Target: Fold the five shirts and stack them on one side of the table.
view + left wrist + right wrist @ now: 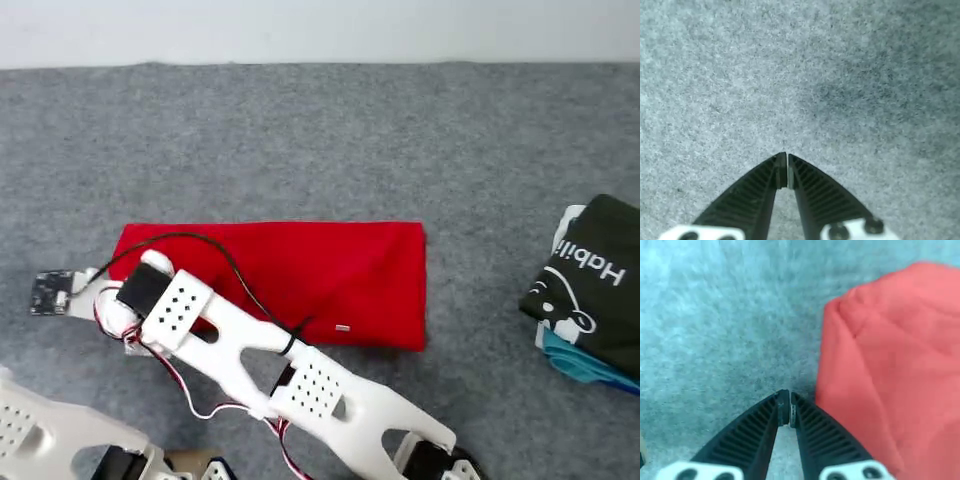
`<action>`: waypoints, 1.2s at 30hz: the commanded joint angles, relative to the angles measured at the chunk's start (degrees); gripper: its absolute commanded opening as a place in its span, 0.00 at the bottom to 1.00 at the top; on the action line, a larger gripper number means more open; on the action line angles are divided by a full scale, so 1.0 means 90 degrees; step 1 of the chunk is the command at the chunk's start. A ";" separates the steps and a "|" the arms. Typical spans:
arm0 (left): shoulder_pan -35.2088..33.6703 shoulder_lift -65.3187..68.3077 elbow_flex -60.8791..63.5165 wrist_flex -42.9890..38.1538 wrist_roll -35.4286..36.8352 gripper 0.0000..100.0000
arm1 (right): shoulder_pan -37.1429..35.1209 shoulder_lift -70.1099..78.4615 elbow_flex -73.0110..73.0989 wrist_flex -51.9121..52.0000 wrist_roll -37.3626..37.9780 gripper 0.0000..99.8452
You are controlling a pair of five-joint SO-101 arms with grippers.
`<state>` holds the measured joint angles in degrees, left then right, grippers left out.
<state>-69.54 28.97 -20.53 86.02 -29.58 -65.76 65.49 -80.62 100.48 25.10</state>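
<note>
A red shirt [330, 270], folded into a long rectangle, lies mid-table. At the right edge sits a stack of folded shirts [595, 285], a dark one with white print on top and a teal one [580, 365] below it. The right arm [250, 345] stretches from the front edge to the red shirt's left end. My right gripper [785, 402] is shut and empty, low over the grey cloth just beside the red shirt's edge [880, 370]. My left gripper [783, 165] is shut on nothing over bare grey cloth; its arm [50, 430] stays at the front left corner.
Grey felt-like cloth [300, 140] covers the whole table, with open room behind the red shirt and between it and the stack. A white wall [320, 30] runs along the far edge. Red, white and black cables [215, 250] trail along the right arm.
</note>
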 commanded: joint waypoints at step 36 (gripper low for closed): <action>0.0068 -0.0430 0.0024 -0.0234 -0.0059 0.01 | 0.0552 0.0083 -0.0664 -0.0435 -0.0029 0.01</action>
<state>-69.54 28.97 -20.44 85.32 -29.58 -62.68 65.41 -84.31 99.69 25.10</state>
